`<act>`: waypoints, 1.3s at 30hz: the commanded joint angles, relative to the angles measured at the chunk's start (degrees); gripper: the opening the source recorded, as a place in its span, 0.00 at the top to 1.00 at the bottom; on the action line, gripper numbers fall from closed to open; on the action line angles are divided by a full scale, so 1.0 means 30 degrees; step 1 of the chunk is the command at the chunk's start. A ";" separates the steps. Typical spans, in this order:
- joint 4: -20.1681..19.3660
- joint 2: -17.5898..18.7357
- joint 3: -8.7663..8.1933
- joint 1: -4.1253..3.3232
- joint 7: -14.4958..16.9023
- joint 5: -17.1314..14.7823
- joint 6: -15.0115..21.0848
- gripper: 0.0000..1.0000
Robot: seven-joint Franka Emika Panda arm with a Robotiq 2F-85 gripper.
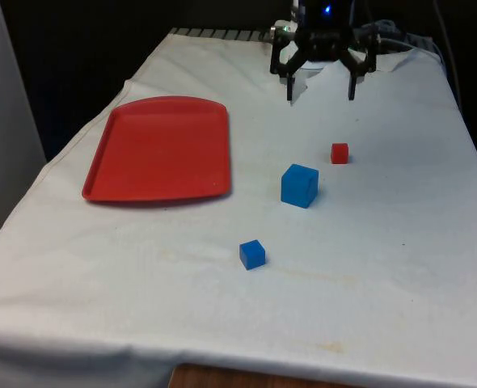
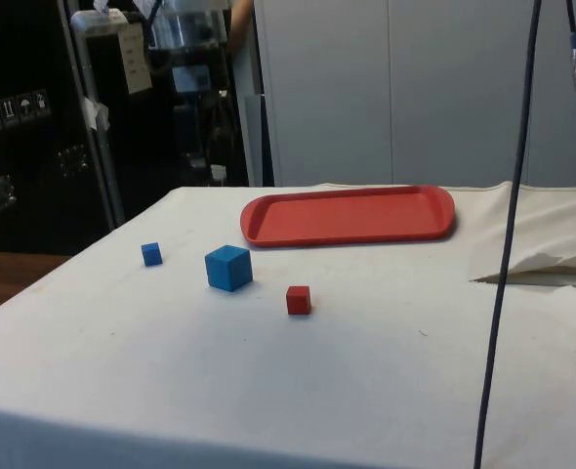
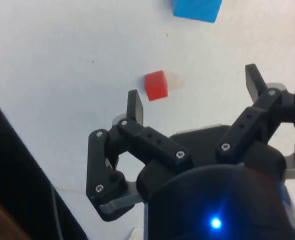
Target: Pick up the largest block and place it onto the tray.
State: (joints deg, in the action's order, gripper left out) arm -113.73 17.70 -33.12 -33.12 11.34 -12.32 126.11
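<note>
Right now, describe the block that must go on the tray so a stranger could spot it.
Start at the red tray on the white cloth. Toward the front view's right of it sit three blocks; take the large blue block, between the small red block and the small blue block. It is clearly the biggest.

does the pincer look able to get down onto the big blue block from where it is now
Probably yes. The pincer hangs open above the cloth at the table's far end, and the big blue block stands alone. The small red block lies between them but apart from it, so nothing crowds its sides.
</note>
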 commanded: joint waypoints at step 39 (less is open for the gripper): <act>0.0057 0.4794 0.0038 0.0401 0.0057 -0.5443 0.4068 0.00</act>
State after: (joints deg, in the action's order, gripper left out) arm -113.56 31.91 -33.23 -31.97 11.52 -28.02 137.57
